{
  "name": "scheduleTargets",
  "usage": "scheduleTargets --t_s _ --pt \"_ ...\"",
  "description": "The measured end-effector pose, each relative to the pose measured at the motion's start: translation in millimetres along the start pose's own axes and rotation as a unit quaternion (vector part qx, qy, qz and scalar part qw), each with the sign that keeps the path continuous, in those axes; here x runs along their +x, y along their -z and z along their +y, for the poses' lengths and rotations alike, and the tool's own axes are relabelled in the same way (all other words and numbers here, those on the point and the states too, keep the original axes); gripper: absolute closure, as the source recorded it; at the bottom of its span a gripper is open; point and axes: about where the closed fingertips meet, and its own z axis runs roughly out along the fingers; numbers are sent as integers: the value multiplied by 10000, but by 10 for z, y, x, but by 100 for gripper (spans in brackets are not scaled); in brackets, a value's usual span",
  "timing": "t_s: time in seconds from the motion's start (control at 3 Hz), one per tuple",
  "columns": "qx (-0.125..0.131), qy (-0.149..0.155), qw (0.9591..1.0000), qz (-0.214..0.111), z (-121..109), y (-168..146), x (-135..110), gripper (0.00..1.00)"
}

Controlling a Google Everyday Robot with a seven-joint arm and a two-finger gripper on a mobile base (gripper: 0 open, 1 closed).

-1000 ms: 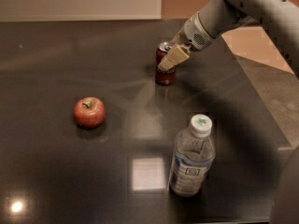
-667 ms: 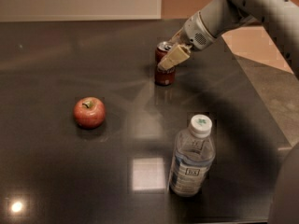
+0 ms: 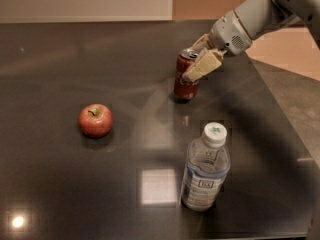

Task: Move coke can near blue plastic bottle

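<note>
The coke can (image 3: 185,81), red with a silver top, stands upright on the dark table (image 3: 60,59) at the centre right. My gripper (image 3: 199,56) reaches in from the upper right and its tan fingers (image 3: 204,65) are closed around the can's upper part. The blue plastic bottle (image 3: 205,173), clear with a white cap and pale label, stands upright nearer the front, below and slightly right of the can, with a gap of table between them.
A red apple (image 3: 95,120) sits on the left of the table. The table's right edge (image 3: 280,109) runs diagonally, with a lower grey surface beyond it. A bright light reflection (image 3: 158,186) lies left of the bottle.
The gripper and the coke can have shifted slightly right and toward the front, closer to the bottle. Apple and bottle have not moved.
</note>
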Motion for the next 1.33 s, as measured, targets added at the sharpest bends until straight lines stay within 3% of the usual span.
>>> scheduleTargets --t_s 0.33,0.67,1.33 --pt "-396 387 9985 4 410 178 78 100" --pt "-647 842 9943 108 794 301 133 100" --pt "-1055 1651 9805 120 1387 328 299 100"
